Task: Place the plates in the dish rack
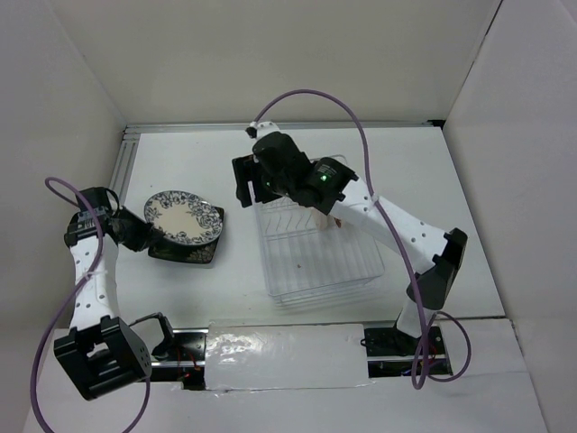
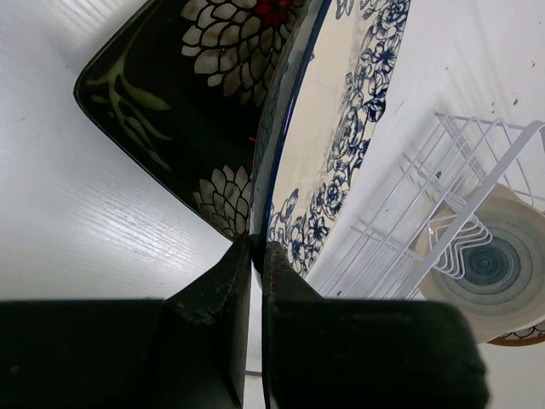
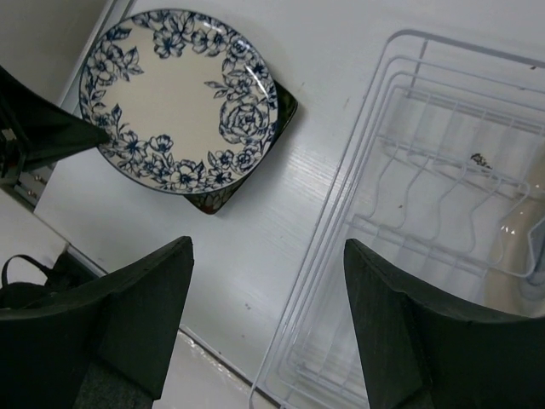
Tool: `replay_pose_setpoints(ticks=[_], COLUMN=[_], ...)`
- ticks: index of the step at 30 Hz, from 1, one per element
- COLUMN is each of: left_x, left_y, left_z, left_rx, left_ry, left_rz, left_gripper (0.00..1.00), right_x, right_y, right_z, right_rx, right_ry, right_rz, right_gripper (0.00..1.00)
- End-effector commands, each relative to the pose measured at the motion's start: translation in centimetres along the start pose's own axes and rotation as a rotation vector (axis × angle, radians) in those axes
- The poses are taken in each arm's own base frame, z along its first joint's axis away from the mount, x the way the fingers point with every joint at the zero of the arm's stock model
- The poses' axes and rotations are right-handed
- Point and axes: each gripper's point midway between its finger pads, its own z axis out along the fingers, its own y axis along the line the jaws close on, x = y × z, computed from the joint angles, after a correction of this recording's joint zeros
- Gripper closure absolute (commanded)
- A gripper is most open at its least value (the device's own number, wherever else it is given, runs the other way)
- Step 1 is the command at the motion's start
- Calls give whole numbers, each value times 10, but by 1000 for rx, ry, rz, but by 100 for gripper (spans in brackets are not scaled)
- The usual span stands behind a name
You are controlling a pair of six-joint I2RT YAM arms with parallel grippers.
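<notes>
The left fingers point(image 2: 215, 294) pinch the blue-white floral plate point(image 2: 341, 128) by a thin bit of rim at its 9 o'clock edge, and the plate hangs tilted in the air over the dark square plate point(image 2: 170, 94). With so shallow a hold, it could swivel or slip out and drop onto the square one. The dish rack point(image 1: 269, 262) stands at 3 o'clock of the square plate on the worktop point(image 1: 406, 171), with a cream ringed plate point(image 2: 502, 273) among its prongs. The right fingers point(image 3: 128, 307), spread wide and empty, hover by the rack's 10 o'clock corner, between plates and rack. That is probably the carrying path, so a collision is the other risk.
</notes>
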Motion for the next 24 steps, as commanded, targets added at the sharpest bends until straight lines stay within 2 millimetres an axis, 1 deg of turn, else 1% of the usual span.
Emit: replay_pose_setpoints(ticks=[1, 3, 4, 8, 10, 12, 14, 18, 20, 21, 24], left_x=[-14, -15, -14, -16, -16, -18, -18, -19, -20, -20, -20], left_y=[-42, -46, -48, -59, -63, -69, -74, -82, -86, -87, -95], left_z=[-17, -19, -20, -32, -37, -44, -51, -62, -68, -69, -76], left_rx=[202, 222, 234, 280, 296, 314, 327, 347, 359, 361, 400], left_ry=[-74, -78, -75, -91, -100, -104, -111, -125, -134, -133, -143], left_rz=[101, 121, 137, 175, 195, 207, 219, 225, 228, 230, 249], left_gripper=[100, 100, 100, 100, 100, 100, 100, 100, 100, 100, 100], right_x=[-21, -15, -12, 1, 4, 6, 6, 1, -4, -3, -8], right_y=[21, 26, 26, 40, 45, 48, 56, 48, 48, 46, 42], right_z=[-7, -3, 2, 13, 19, 24, 28, 45, 49, 56, 67], right_rx=[-65, -84, -85, -154, -174, -190, -233, -236, -251, -254, -260], right_ry=[-56, -36, -19, 42, 61, 77, 99, 99, 90, 102, 99], right_rz=[1, -5, -8, -17, -16, -17, -14, 21, 27, 31, 18], right_gripper=[22, 22, 22, 21, 21, 19, 18, 15, 15, 15, 12])
